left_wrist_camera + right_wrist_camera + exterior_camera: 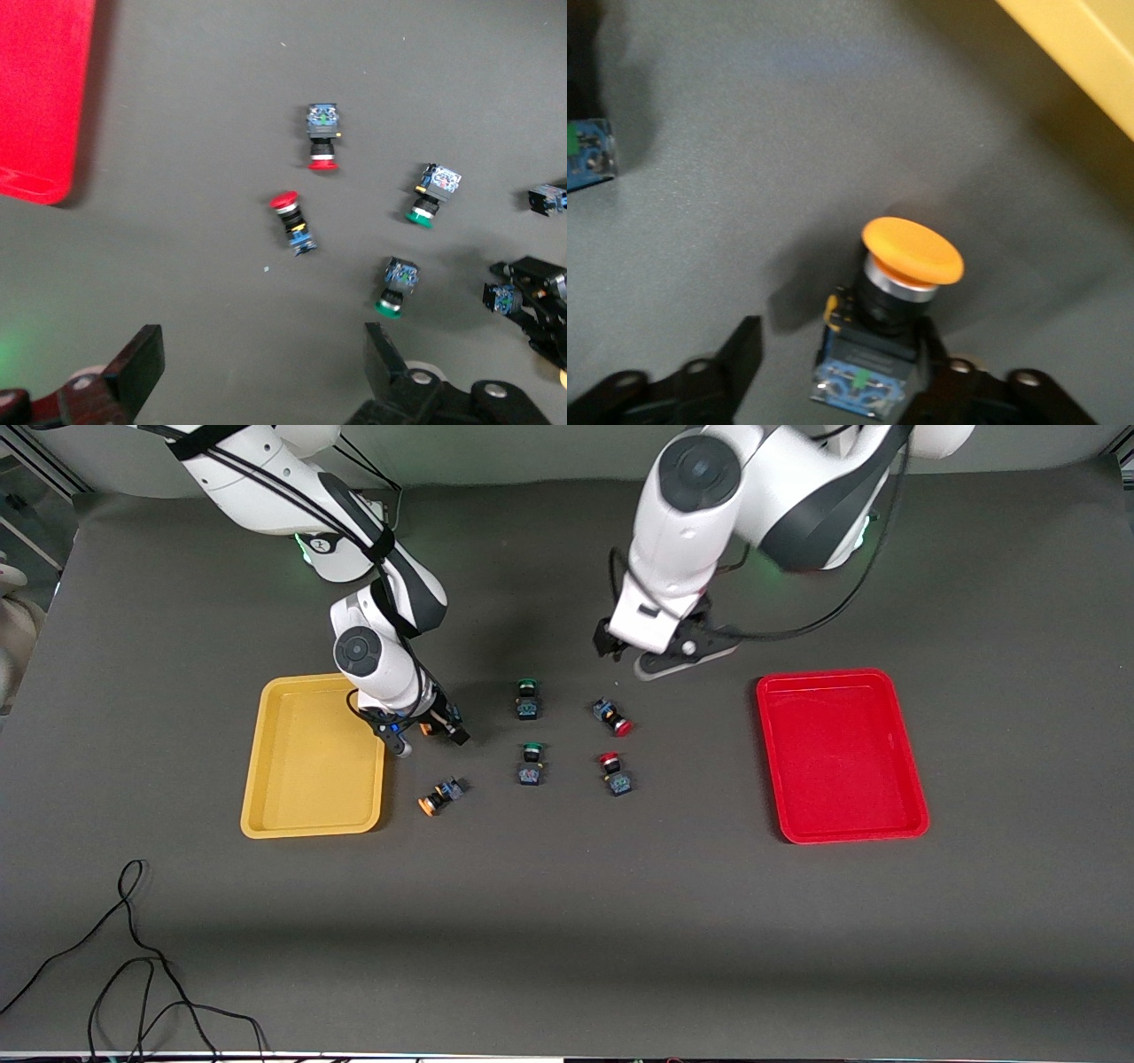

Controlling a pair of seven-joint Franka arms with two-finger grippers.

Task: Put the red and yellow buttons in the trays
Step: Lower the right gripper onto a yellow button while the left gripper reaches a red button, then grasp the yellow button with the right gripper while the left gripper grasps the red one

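My right gripper [431, 737] is down on the table beside the yellow tray [252, 779]. Its jaws straddle an orange-yellow-capped button [908, 266] lying on its side. One finger touches the button's black-and-blue body and the other finger [744, 354] still stands off it, so the gripper is open. A second yellow-capped button [440, 795] lies nearer the front camera. Two red-capped buttons [613, 717] [613, 772] lie mid-table toward the red tray [842, 753]. My left gripper [660, 655] hangs open and empty over the table near the red-capped button [293, 223].
Two green-capped switches [527, 698] [531, 763] lie between the yellow and red buttons. Both trays hold nothing. A black cable [133, 957] trails on the table near the front edge at the right arm's end.
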